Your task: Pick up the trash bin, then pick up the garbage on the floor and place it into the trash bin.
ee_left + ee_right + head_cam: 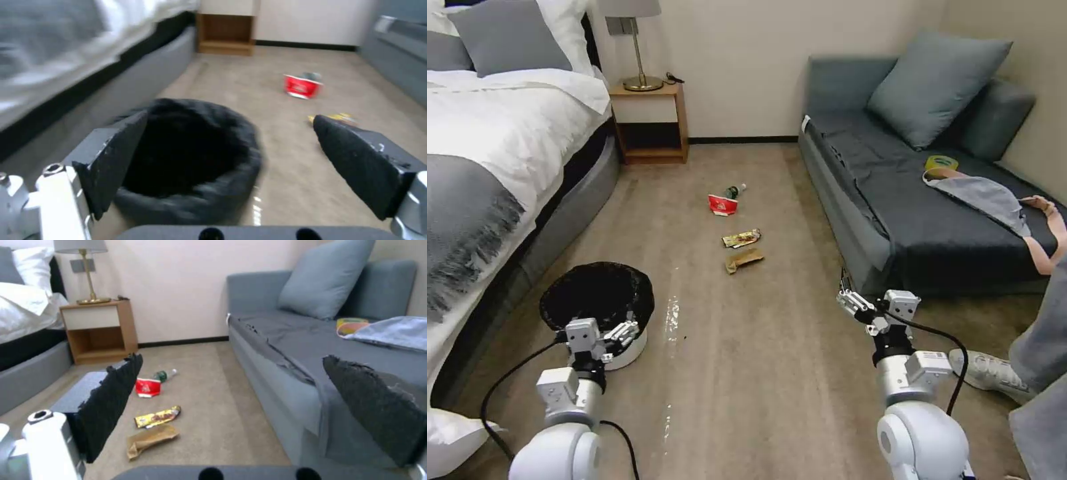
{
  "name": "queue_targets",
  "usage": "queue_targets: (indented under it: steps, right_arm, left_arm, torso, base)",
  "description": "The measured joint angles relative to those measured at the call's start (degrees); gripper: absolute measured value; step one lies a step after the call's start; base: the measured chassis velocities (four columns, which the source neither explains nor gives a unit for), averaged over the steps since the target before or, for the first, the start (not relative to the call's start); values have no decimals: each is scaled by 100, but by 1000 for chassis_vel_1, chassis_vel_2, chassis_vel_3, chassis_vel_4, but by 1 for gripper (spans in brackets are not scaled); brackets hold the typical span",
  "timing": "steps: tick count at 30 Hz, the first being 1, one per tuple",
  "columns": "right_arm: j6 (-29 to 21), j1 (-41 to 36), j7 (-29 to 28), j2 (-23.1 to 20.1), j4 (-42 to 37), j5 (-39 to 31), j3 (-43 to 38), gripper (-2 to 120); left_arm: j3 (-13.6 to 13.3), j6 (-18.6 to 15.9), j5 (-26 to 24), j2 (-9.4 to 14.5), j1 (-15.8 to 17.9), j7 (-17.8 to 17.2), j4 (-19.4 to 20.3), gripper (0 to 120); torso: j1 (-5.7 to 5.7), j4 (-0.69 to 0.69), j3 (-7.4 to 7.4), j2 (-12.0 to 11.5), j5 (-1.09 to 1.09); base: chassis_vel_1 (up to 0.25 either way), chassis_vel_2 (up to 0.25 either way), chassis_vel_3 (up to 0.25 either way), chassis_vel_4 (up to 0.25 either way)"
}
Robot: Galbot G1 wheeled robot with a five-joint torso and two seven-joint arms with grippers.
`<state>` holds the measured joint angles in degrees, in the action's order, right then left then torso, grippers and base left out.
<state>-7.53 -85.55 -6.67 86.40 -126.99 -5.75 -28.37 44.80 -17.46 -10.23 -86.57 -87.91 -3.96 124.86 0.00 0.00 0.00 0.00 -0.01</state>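
Note:
The trash bin (597,303), white with a black bag over its rim, stands on the carpet beside the bed. My left gripper (620,331) is open just above its near rim; in the left wrist view the bin (186,166) lies below and between the spread fingers of that gripper (227,133). The garbage lies mid-floor: a red cup (722,205), a small bottle (734,191), a gold wrapper (742,238) and a brown wrapper (744,259). My right gripper (850,300) hangs open by the sofa corner, well short of the cup (148,387) and brown wrapper (149,440).
A bed (494,167) runs along the left and a grey sofa (907,200) along the right, with a nightstand (650,123) at the far wall. A yellow tape roll (941,163) sits on the sofa. A person's shoe (990,373) rests at the right.

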Motion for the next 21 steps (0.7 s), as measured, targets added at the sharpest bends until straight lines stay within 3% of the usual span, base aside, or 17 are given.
queue_targets:
  steps: [2, 4, 6, 8, 10, 12, 13, 17, 18, 21]
  right_arm:
    - [5, -14, -4, -6, -16, -1, -4, 100]
    - [6, -17, -6, -8, -20, -2, -5, 100]
    - [11, -25, -9, -9, -25, -3, -5, 100]
    - [11, -25, -9, -9, -25, -3, -4, 100]
    - [15, -25, -10, -9, -26, -5, -2, 100]
    - [21, -24, -10, -15, -26, -12, -3, 100]
    - [21, -24, -10, -15, -26, -12, -3, 100]
    - [31, -24, -10, -30, -26, -31, -10, 100]
    - [31, -24, -10, -30, -26, -31, -10, 100]
    - [35, -16, -10, -27, -24, -43, -15, 100]
  left_arm:
    - [272, -333, -347, 108, 186, -419, -39, 100]
    - [332, -429, -448, 137, 243, -537, -64, 100]
    - [600, -1111, -1087, 329, 593, -1157, -311, 100]
    - [629, -1226, -1224, 377, 665, -1272, -380, 100]
    - [752, -1652, -1862, 570, 1078, -1718, -790, 99]
    - [804, -1794, -2244, 754, 1489, -1969, -1248, 99]
    - [804, -1794, -2244, 754, 1489, -1969, -1248, 99]
    - [758, -1944, -2901, 1156, 2159, -2288, -2130, 98]
    - [758, -1944, -2901, 1156, 2159, -2288, -2130, 98]
    - [640, -2046, -3211, 1333, 2438, -2449, -2609, 98]
  torso:
    - [0, 0, 0, 0, 2]
    - [0, 0, 0, 0, 1]
    - [0, 0, 0, 0, 0]
    - [0, 0, 0, 0, 0]
    - [0, 0, 0, 0, 0]
    - [0, -1, 1, 0, -2]
    - [0, -1, 1, 0, -2]
    - [0, -1, 1, 0, -2]
    - [0, -1, 1, 0, -2]
    - [0, 0, 1, 0, 1]
  base:
    - [0, 0, 0, 0]
    - [0, 0, 0, 0]
    - [0, 0, 0, 0]
    - [0, 0, 0, 0]
    - [0, 0, 0, 0]
    - [0, 0, 0, 0]
    - [0, 0, 0, 0]
    - [0, 0, 0, 0]
    - [0, 0, 0, 0]
    - [0, 0, 0, 0]
